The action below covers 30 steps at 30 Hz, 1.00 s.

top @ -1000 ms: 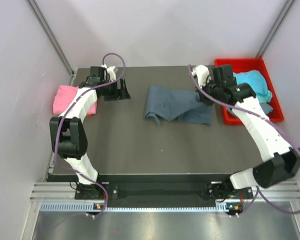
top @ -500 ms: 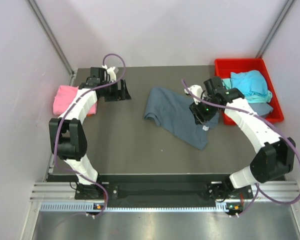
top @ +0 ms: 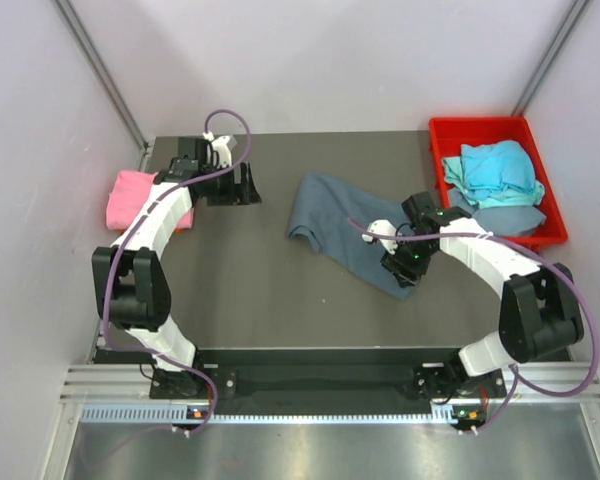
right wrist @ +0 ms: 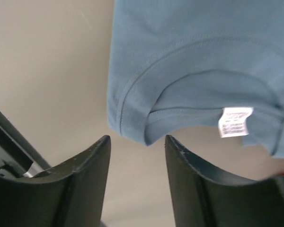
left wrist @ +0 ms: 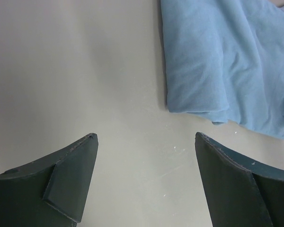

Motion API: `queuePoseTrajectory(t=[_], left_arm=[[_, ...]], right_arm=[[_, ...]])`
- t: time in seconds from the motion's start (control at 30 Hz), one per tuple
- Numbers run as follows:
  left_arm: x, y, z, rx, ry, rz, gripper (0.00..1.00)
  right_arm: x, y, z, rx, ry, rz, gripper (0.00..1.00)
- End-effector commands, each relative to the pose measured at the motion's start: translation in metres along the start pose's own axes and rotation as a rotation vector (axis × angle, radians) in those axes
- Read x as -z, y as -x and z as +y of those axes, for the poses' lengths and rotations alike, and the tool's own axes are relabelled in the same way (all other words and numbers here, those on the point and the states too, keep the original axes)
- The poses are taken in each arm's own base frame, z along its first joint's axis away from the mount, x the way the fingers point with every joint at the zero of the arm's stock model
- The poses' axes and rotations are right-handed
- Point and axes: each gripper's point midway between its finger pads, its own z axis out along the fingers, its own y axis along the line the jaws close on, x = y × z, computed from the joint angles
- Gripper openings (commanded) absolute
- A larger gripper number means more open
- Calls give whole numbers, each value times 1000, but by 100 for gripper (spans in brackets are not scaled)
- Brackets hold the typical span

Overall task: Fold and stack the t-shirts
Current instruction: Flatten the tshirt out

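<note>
**Figure: slate t-shirt part-spread, both grippers empty.**

The slate blue-grey t-shirt [top: 345, 225] lies on the table [top: 240, 300], drawn out on a slant from mid-table toward the near right. My right gripper [top: 408, 268] sits low at its near-right end, jaws apart with nothing between them. In the wrist view the collar [right wrist: 194, 61] and its white label [right wrist: 235, 121] lie just ahead of that gripper. My left gripper [top: 242, 186] is parted wide over bare tabletop at the far left. It grips nothing and stands apart from the shirt's far-left edge.

**Hazards, as I judge them.**
- The cloth is doubled over itself, so a fold begun now would likely set the creases in.
- A pinch at the collar may catch one layer or several. With my left gripper not yet anchoring the other side, a pull would probably drag the whole shirt rather than spread it.
- The pink t-shirt [top: 130, 198] rests at the table's left edge, partly under my left arm. A sweep of that arm could knock it askew.

**Appearance.**
- The cloth is soft, matte and plain, with double-stitched seams at the neck.
- The far-left part is bunched and rolled under, while the near-right part is flatter and narrows to a corner. Neither sleeve can be made out clearly.
- A turquoise t-shirt [top: 495, 168] lies heaped over a grey garment [top: 515, 218] in the red bin [top: 480, 125] at the far right.
</note>
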Motion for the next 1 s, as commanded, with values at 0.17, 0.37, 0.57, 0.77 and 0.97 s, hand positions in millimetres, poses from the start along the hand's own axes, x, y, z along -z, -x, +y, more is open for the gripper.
queuePoseTrajectory(t=[0.17,0.37,0.57,0.77,0.97], left_arm=[[14,15,-7,-47,3,-56,88],[17,30,-6,-73,20,-77,88],[15,31,-4,-74,26,-79,87],[13,32,-4,-76,23,-81,88],[9,36,-3,-70,20,-81,87]], right_arm=[[-7,32,-9,107,-11,-103,53],[-33,36,-17,114,7,-66,55],[-40,41,-32,97,-22,-37,40],[-21,65,-53,90,-107,-75,0],[31,132,-18,106,74,-295,0]])
